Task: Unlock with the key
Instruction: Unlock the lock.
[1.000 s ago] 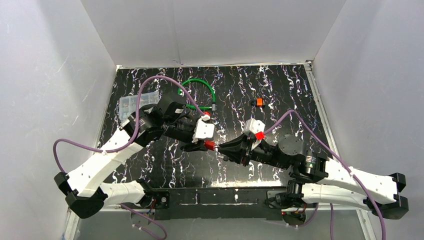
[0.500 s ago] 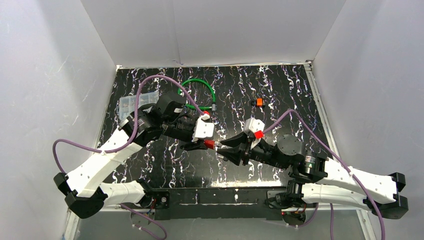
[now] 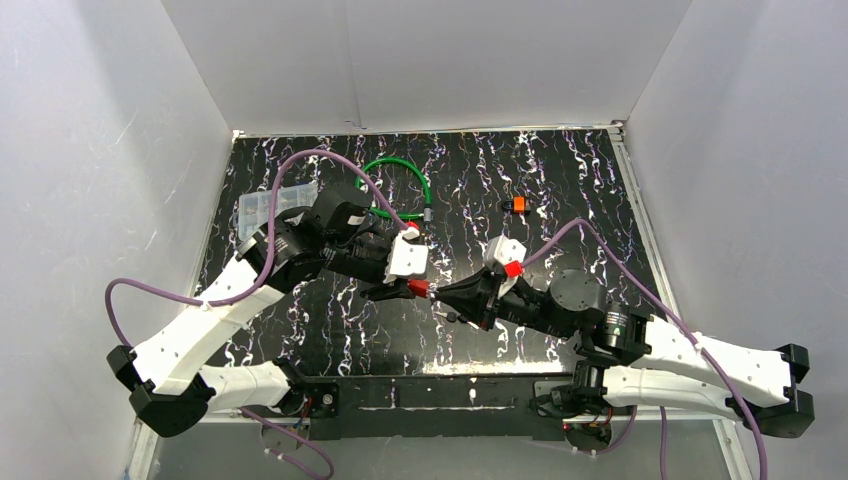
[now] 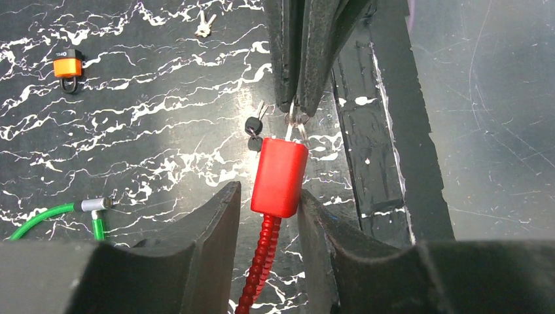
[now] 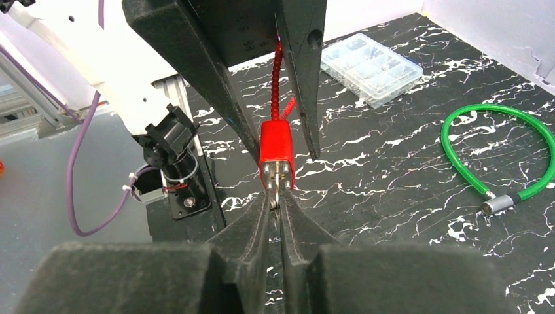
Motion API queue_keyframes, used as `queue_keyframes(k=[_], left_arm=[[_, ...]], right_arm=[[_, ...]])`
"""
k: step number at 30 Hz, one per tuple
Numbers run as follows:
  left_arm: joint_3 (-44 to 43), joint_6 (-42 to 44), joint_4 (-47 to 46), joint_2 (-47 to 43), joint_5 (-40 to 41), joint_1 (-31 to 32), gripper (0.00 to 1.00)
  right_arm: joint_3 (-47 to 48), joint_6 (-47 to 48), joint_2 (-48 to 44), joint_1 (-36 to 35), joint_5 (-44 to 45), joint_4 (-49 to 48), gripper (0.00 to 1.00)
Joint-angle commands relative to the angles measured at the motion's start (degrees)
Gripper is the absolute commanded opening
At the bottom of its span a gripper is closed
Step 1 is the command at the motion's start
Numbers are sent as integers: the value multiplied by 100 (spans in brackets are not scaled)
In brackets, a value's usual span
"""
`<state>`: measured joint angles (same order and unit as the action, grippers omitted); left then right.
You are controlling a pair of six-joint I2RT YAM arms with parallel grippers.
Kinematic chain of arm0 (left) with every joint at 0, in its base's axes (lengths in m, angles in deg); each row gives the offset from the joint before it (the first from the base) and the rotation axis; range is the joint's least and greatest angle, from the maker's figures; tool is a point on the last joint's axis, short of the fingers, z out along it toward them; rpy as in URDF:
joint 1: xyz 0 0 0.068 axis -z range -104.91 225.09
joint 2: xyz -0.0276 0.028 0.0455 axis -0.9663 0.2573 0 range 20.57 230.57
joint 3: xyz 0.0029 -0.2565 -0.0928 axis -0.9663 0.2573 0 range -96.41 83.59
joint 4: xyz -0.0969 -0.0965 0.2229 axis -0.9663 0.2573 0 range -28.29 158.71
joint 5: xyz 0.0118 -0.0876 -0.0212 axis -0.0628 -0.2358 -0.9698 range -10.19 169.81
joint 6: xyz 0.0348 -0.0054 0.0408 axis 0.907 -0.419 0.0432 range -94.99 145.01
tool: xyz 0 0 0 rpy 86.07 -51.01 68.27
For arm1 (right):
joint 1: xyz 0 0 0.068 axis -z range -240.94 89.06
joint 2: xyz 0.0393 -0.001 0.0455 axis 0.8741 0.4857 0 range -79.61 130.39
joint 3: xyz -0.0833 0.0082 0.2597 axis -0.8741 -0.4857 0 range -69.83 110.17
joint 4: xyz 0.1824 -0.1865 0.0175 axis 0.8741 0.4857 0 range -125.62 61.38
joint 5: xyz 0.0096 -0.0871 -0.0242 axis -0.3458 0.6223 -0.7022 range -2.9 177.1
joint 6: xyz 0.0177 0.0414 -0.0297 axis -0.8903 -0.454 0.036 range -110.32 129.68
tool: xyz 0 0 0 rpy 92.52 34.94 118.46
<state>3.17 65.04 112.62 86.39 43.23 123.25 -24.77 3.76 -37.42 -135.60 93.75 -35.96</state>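
The red cable lock [image 4: 278, 176], a rectangular body on a ribbed cable, is held above the bench [image 4: 131, 131], clamped in the left claw [image 4: 269, 199]; the right claw [image 5: 276, 204] pinches its key [image 4: 294, 123].

1. The red lock [image 4: 279, 176] has a smooth, glossy plastic shell, and its red cable [image 4: 257, 268] looks ribbed.
2. The key [image 5: 277, 190] is bare, shiny metal.
3. The left gripper [image 4: 268, 190] is matt black and faintly grainy.
4. The table [image 4: 131, 137] is black, white-veined, with a soft sheen.
5. The green cable [image 3: 395, 160] has a glossy plastic coat.
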Motion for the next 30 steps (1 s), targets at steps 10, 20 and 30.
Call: queue_keyframes(k=[10,20,30], left_arm=[[-209,-40,-149,-132,-42,-3,0],[-163,-107,-191,-161,50,-9,0],[-196,-108,-194,-139,49,-3,0]], right_arm=[[-62,-55,155,-14,-72,-487,1],[-190,-212,-302,-14,36,-218,34],[-284,-340,-271,-14,55,-377,27]])
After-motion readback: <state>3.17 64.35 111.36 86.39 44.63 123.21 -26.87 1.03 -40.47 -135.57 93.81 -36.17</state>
